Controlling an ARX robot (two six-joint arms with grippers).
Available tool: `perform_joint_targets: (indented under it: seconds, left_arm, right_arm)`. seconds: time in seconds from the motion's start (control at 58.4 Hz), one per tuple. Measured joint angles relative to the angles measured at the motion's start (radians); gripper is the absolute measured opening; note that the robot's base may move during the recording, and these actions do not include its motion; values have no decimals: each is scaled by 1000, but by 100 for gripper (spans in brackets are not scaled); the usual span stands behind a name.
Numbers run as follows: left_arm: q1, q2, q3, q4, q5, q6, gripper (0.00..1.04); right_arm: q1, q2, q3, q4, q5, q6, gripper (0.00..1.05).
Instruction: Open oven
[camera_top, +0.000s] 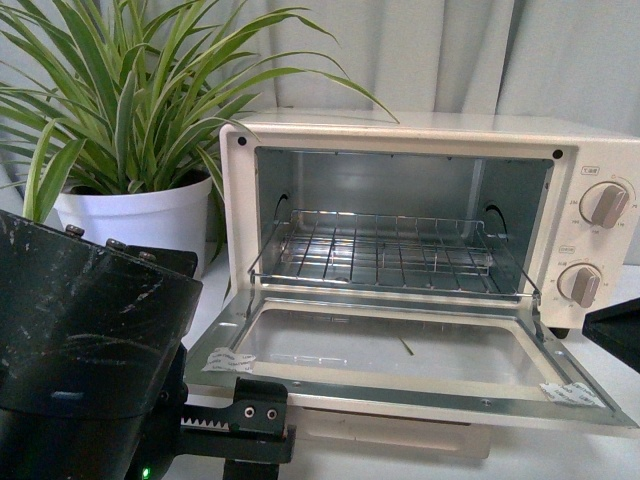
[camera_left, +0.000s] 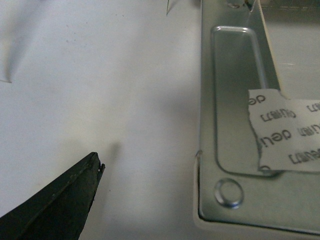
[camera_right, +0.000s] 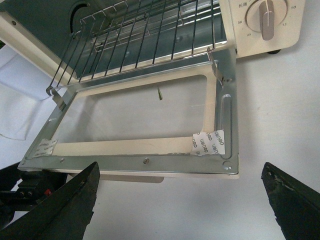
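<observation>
The jaws of the right gripper (camera_right: 180, 167) were spread wide, just before the edge of the lowered door (camera_right: 100, 159). Of the left gripper (camera_top: 240, 418) the wrist view showed one finger (camera_left: 60, 205) over the white worktop (camera_left: 100, 75), so we could not tell its jaws' state. Only the front view showed the whole oven (camera_top: 420, 128): standing on the worktop, long axis left to right, mouth facing us, door lying flat toward us.
</observation>
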Motion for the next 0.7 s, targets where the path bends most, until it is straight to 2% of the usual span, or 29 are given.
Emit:
perform_joint_targets:
  seconds: [0.171, 0.394, 0.565, 0.702]
  left_arm:
    - [-8, -3, -33, 35, -13, 125, 98]
    - [-20, -68, -90, 60, 16, 179, 98]
    - [-60, -162, -186, 138, -16, 260, 98]
    - [-93, -263, -248, 137, -14, 284, 98]
  right_arm:
    - [-30, -5, -21, -6, -43, -19, 95]
    - [-87, -59, -60, -40, -133, -56, 95]
    - [-151, -142, -88, -93, -211, -105, 95]
    - [-179, -221, -113, -145, -248, -156, 95]
